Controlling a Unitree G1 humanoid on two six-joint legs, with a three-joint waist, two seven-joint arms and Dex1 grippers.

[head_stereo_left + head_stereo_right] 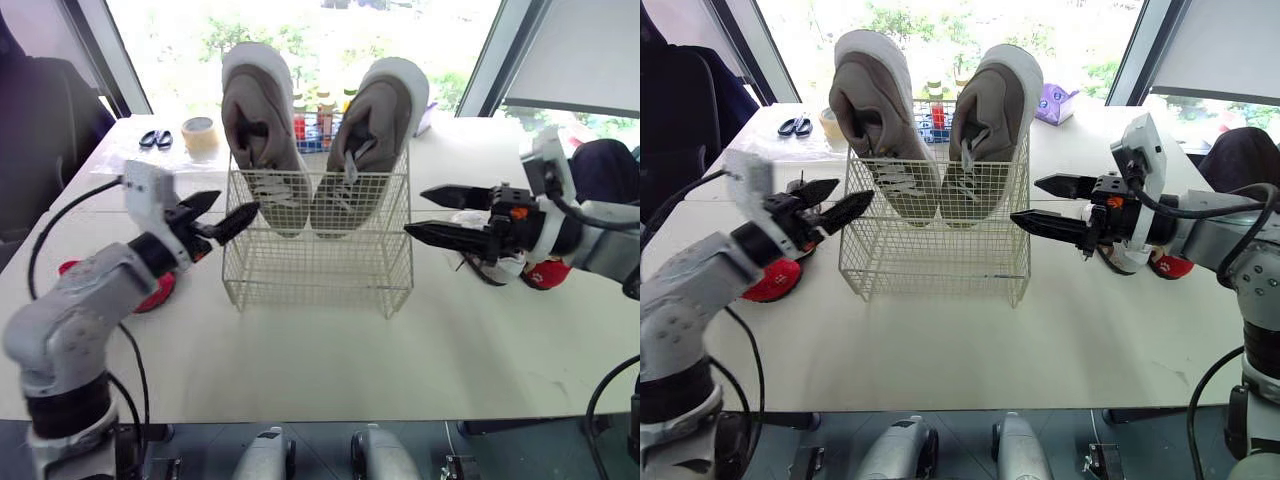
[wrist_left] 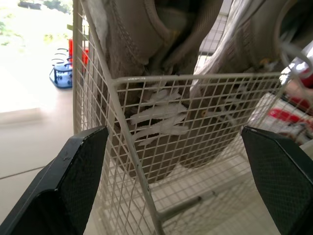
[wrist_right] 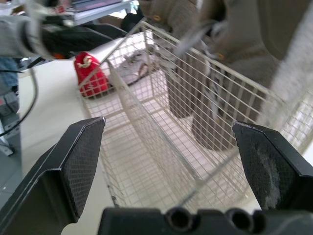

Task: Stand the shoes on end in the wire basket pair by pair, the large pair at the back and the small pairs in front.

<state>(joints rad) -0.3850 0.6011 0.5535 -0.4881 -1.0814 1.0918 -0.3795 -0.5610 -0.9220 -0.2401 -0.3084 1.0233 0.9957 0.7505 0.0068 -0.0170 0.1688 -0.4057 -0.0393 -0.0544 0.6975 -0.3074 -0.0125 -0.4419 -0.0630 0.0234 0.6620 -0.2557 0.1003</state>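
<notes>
A white wire basket point(image 1: 318, 270) stands mid-table. Two large grey-brown shoes, one on the left point(image 1: 262, 130) and one on the right point(image 1: 375, 125), stand on end side by side in its back section; the front sections hold nothing. My left gripper point(image 1: 237, 201) is open, its tips at the basket's left wall, nothing between them. My right gripper point(image 1: 416, 210) is open just off the basket's right wall, also holding nothing. A small red shoe point(image 1: 155, 292) lies on the table behind my left arm. Small red and white shoes point(image 1: 540, 272) lie behind my right gripper.
Scissors point(image 1: 155, 138) and a roll of tape point(image 1: 200, 133) lie at the back left. A rack of small bottles point(image 1: 318, 118) stands behind the basket, and a purple packet point(image 1: 1055, 100) at the back right. The table's front edge runs well in front of the basket.
</notes>
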